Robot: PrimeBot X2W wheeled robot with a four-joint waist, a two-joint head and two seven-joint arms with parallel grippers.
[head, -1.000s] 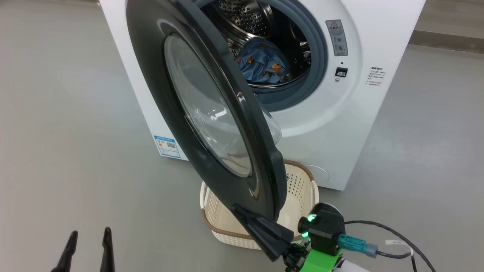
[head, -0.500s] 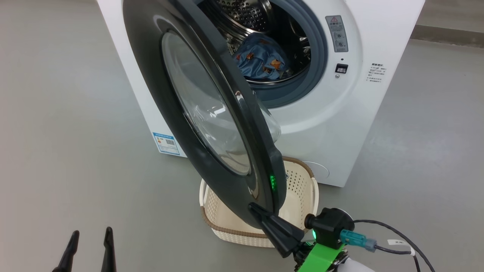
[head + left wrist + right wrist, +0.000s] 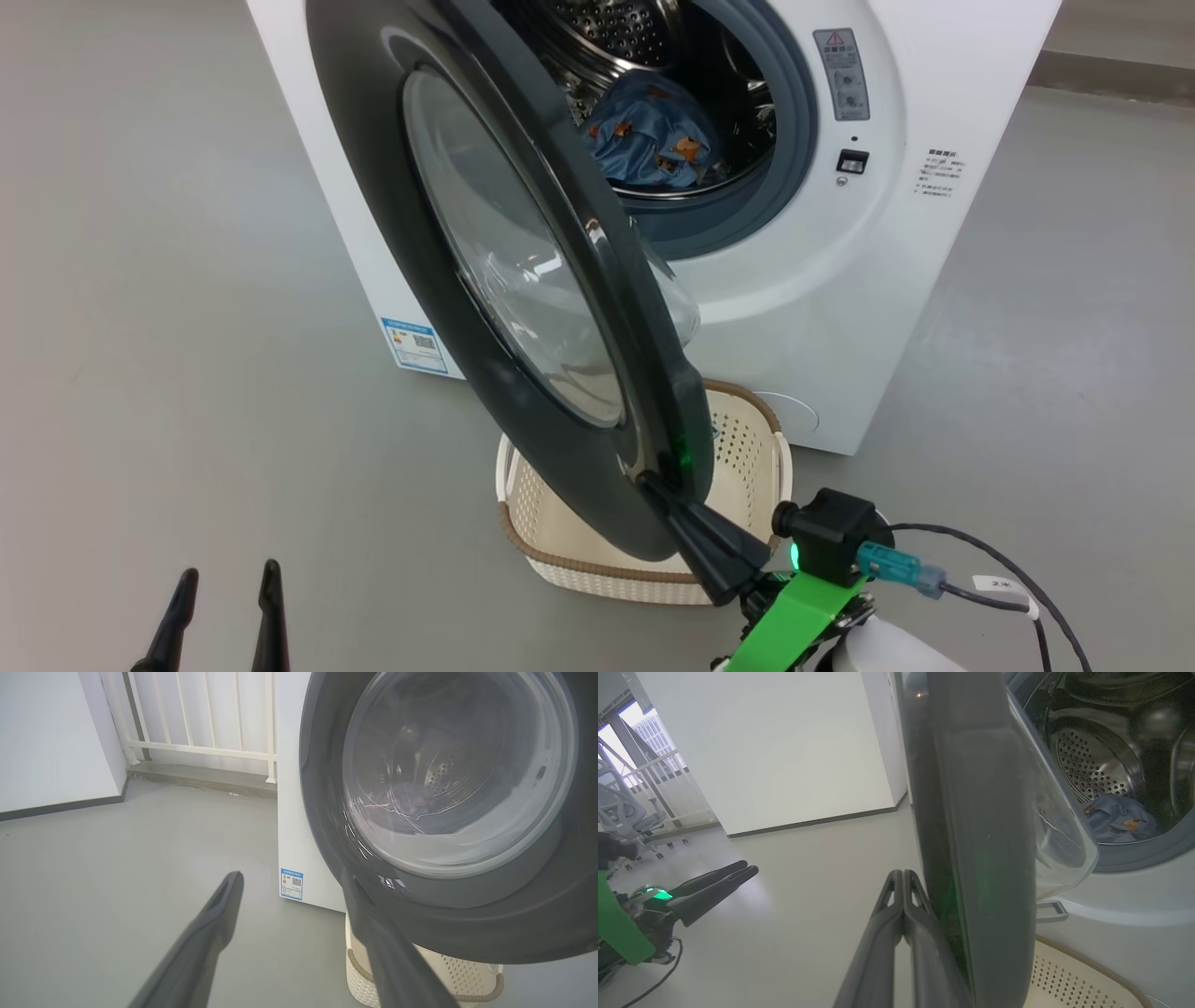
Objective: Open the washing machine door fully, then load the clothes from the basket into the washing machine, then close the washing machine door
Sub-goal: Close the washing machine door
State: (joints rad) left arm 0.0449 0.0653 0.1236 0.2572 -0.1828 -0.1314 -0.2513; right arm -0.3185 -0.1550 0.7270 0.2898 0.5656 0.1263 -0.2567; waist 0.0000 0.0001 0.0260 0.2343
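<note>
The washing machine (image 3: 822, 308) stands with its black washing machine door (image 3: 373, 187) swung about halfway out. Blue printed clothes (image 3: 653, 140) lie in the steel drum, also seen as clothes (image 3: 1115, 819) in the right wrist view. Below the door sits the basket (image 3: 747, 448), its visible part holding nothing, the rest hidden by the door. My right gripper (image 3: 649, 483) is shut, tips against the door's outer face near its lower free edge; the right gripper (image 3: 903, 877) lies along the door (image 3: 980, 812). My left gripper (image 3: 224, 607) hangs open at lower left, away from everything.
Grey floor surrounds the machine. A white railing (image 3: 196, 718) and wall stand behind it on the left. An office chair (image 3: 621, 812) stands far off. A black cable (image 3: 1008, 569) trails from my right wrist. My left gripper (image 3: 719, 877) shows low over the floor.
The right gripper has slid down and to the right along the door's outer face toward its free edge. The head view has shifted slightly. The left gripper has stayed put.
</note>
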